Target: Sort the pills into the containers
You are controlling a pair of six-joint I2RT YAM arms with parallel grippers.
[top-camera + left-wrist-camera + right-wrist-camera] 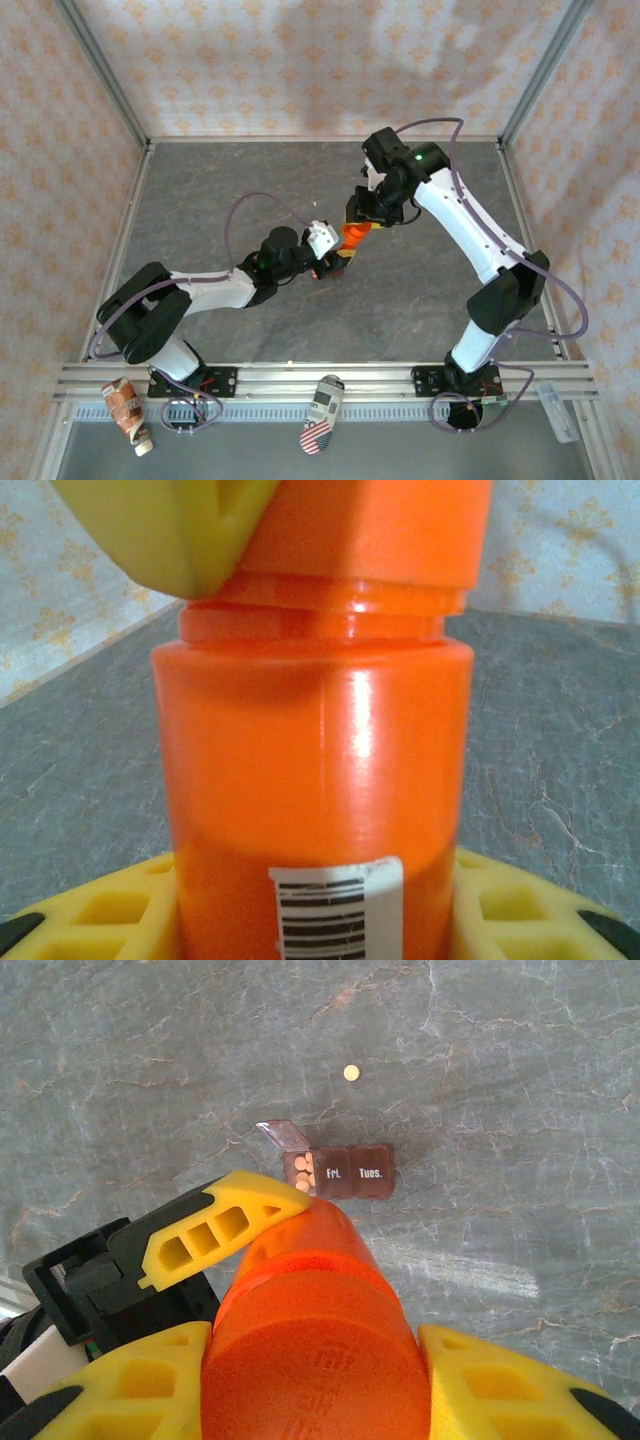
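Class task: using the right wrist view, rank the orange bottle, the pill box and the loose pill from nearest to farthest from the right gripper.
1. orange bottle, between the right gripper fingers.
2. pill box, on the table beyond.
3. loose pill, farthest, past the box.

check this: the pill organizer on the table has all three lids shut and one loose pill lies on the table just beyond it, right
Not all three: in the right wrist view the pill organizer has its end lid, beside Fri., open, with pale pills inside. The other two are shut, and one loose pill lies on the table just beyond it.
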